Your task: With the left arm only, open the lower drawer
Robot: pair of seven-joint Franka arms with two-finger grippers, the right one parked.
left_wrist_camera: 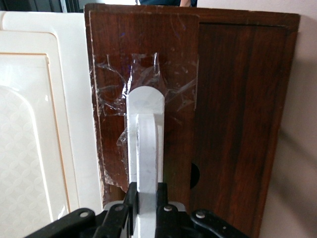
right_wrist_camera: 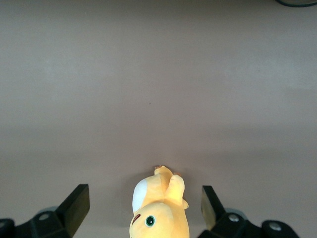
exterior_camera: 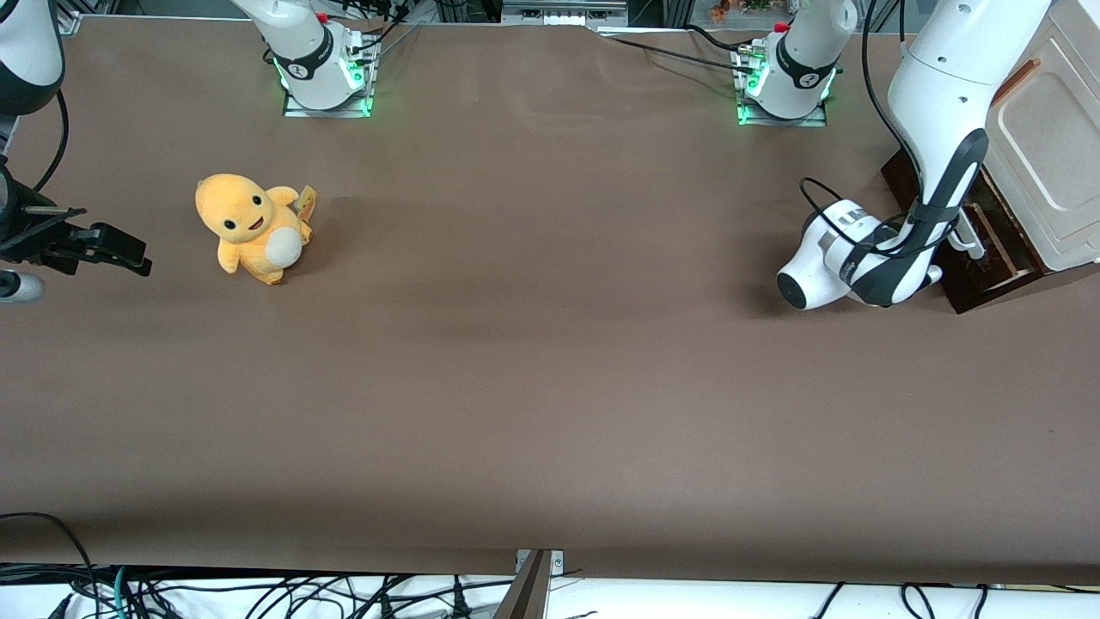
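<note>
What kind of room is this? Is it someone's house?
Probably a robot lab, not a house. Robot arms are bolted to a brown table, loose cables hang off its edge, and the gripper is closed on the lower drawer's white handle.

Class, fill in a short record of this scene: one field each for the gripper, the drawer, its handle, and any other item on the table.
gripper: left arm's gripper, at the drawer front, fingers closed around the handle
drawer: lower drawer, dark brown wood, below the cream panel
handle: white bar handle, taped on
other item: yellow plush toy, toward the parked arm's end of the table
</note>
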